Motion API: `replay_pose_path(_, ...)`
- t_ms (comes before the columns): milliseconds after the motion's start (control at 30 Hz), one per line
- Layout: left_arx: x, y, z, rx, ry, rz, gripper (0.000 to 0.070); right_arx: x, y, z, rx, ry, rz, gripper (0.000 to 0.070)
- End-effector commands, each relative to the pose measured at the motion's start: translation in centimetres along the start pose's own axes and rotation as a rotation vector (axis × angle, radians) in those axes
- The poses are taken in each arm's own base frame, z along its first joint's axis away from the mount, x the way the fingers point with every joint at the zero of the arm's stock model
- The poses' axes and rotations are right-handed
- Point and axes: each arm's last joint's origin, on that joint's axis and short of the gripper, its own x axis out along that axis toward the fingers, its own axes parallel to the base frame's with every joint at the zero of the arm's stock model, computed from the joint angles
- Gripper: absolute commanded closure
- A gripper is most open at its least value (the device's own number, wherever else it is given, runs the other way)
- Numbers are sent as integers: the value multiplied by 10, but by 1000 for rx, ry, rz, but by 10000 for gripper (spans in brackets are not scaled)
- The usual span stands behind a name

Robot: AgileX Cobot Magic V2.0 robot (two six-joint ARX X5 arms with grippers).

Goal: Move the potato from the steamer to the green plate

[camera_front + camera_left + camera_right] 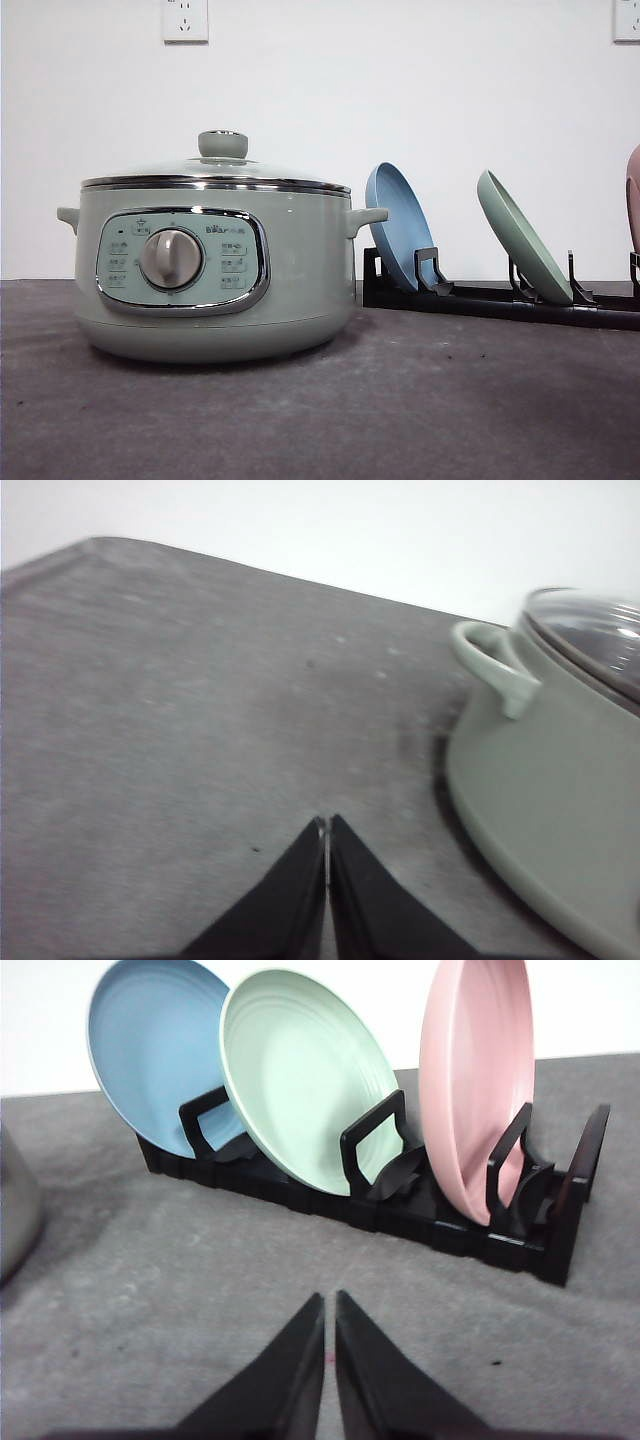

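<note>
Right end effector (329, 1305) nearly closed, empty; green plate (300, 1080) racked at 12 o'clock, apart. Left end effector (327, 830) closed, empty; steamer (560, 780) lidded at 2 o'clock.

My steamer (213, 270) has its glass lid (217, 170) on, so I cannot see inside it. In my left wrist view the steamer (545, 770) is cut off by the frame and its lid (590, 635) is blurred. Right of the steamer in the front view, the pink plate (634, 200) is mostly cut off, and the green plate (522, 235) shows edge-on.
</note>
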Motion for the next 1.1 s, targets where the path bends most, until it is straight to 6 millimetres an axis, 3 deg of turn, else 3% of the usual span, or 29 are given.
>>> replay_pose_path(0, -1, -2, 2, -36, 15, -23, 698, -1, 2, 4, 84, -20, 15, 694)
replay_pose_path(333, -17, -22, 45, -251, 2, -200, 697, -17, 19, 47, 232, -94, 129, 696)
replay_pose_path(733, -43, -48, 123, -182, 241, -345, 697, -52, 39, 132, 205, 85, 205, 696)
replay_pose_path(1067, -52, -68, 176, -121, 405, -492, 697, -57, 54, 189, 143, 272, 366, 696)
